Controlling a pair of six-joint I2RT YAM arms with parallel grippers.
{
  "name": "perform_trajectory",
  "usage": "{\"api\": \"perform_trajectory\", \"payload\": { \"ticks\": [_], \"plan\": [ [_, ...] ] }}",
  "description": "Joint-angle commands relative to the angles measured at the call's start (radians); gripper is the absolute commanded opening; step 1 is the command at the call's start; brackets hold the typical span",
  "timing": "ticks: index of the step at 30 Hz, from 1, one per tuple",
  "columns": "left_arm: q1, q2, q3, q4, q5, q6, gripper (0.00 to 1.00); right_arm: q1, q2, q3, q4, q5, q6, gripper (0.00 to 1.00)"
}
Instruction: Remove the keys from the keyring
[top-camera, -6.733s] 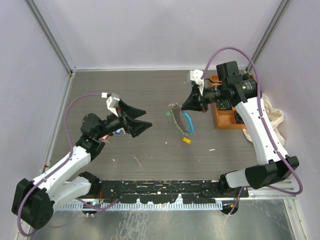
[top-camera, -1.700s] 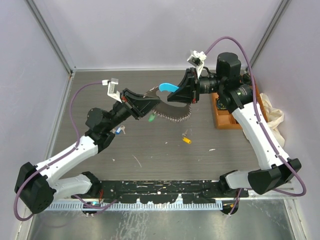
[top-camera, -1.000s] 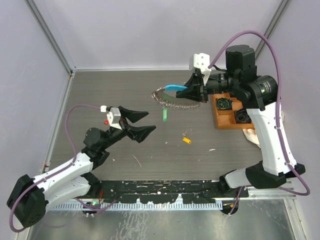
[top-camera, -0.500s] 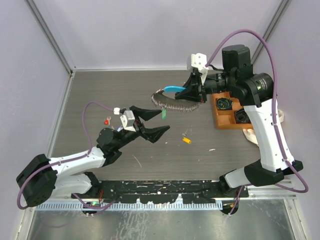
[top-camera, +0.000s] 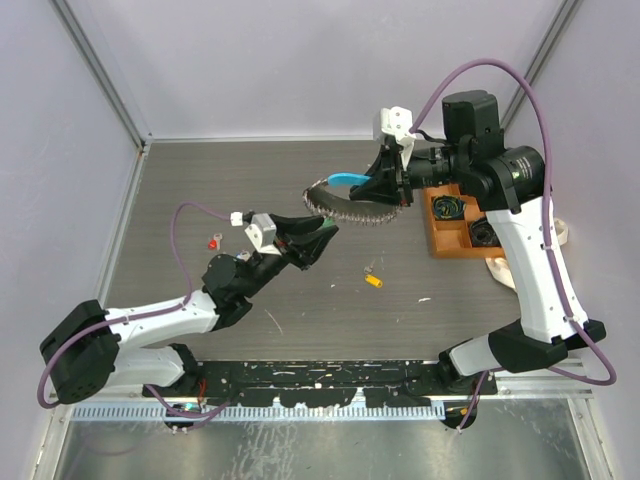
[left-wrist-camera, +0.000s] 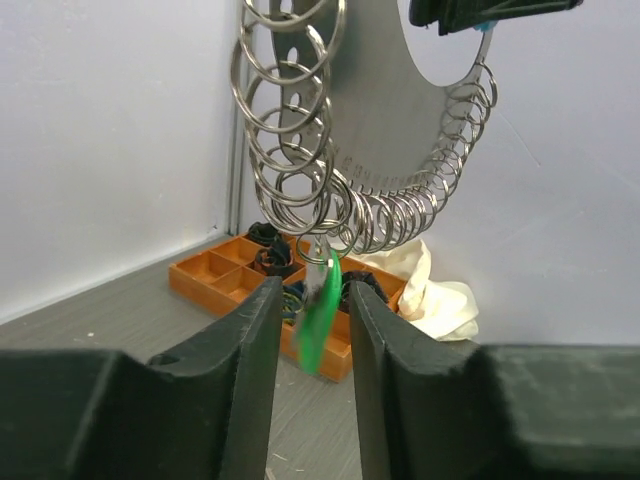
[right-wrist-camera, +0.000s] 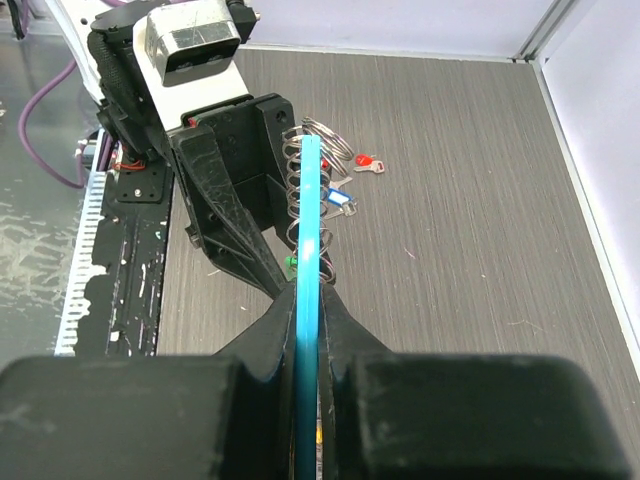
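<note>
My right gripper (top-camera: 388, 187) is shut on the keyring's light-blue plastic piece (right-wrist-camera: 309, 215) and holds the keyring (top-camera: 345, 206) in the air. Its row of silvery rings (left-wrist-camera: 300, 180) hangs down. A green key (left-wrist-camera: 320, 312) dangles from a lower ring, between the fingers of my left gripper (top-camera: 323, 231). Those jaws stand narrow, with a thin gap on each side of the key. A red key (top-camera: 213, 241) lies on the table at the left. In the right wrist view a blue key (right-wrist-camera: 341, 199) lies near the red key (right-wrist-camera: 368, 163).
An orange compartment tray (top-camera: 440, 240) with dark items stands at the right, with a cream cloth (top-camera: 558, 232) beside it. A small yellow piece (top-camera: 373, 281) lies on the table in front of the keyring. Pale walls close the table at the back and sides.
My left gripper has reached forward and right up to the hanging green key, and its jaws have narrowed around it. The right gripper has lifted the keyring.
</note>
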Motion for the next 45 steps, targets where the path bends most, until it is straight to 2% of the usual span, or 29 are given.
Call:
{"api": "perform_trajectory", "payload": {
  "ticks": [1,3,6,14,18,21,23,26,29,32,38,43,45],
  "plan": [
    [-0.007,-0.021,0.054,0.020,-0.057,0.027,0.24,0.001,-0.028,0.007,0.048,-0.022,0.018,0.01],
    [-0.008,-0.042,0.051,-0.013,-0.063,0.034,0.10,-0.001,-0.031,0.006,0.052,-0.001,0.020,0.01],
    [-0.008,-0.098,0.043,-0.107,-0.066,0.057,0.00,-0.013,-0.035,0.010,0.060,0.041,0.031,0.01],
    [-0.008,-0.266,0.083,-0.474,-0.007,0.133,0.00,-0.018,-0.041,-0.002,0.062,0.073,0.032,0.01],
    [-0.007,-0.279,0.136,-0.632,0.086,0.138,0.00,-0.018,-0.044,-0.011,0.059,0.013,0.030,0.01],
    [-0.007,-0.290,0.172,-0.751,0.070,0.128,0.00,-0.017,-0.050,-0.009,0.056,0.006,0.028,0.01],
    [-0.008,-0.304,0.187,-0.803,0.018,0.112,0.00,-0.018,-0.056,-0.017,0.056,0.002,0.027,0.01],
    [-0.007,-0.306,0.234,-0.886,-0.005,0.083,0.06,-0.014,-0.062,-0.041,0.063,-0.007,0.030,0.01],
    [-0.007,-0.305,0.284,-0.974,0.025,0.071,0.00,-0.012,-0.067,-0.051,0.062,-0.005,0.029,0.01],
    [-0.007,-0.317,0.287,-0.994,0.062,0.075,0.00,-0.013,-0.073,-0.050,0.060,-0.018,0.027,0.01],
    [-0.008,-0.324,0.266,-0.995,0.082,0.074,0.24,-0.012,-0.080,-0.050,0.056,-0.044,0.027,0.01],
    [-0.008,-0.334,0.211,-0.905,0.049,0.067,0.30,-0.012,-0.083,-0.052,0.053,-0.071,0.032,0.01],
    [-0.007,-0.339,0.181,-0.856,0.019,0.064,0.41,-0.012,-0.084,-0.051,0.052,-0.076,0.031,0.01]
  ]
}}
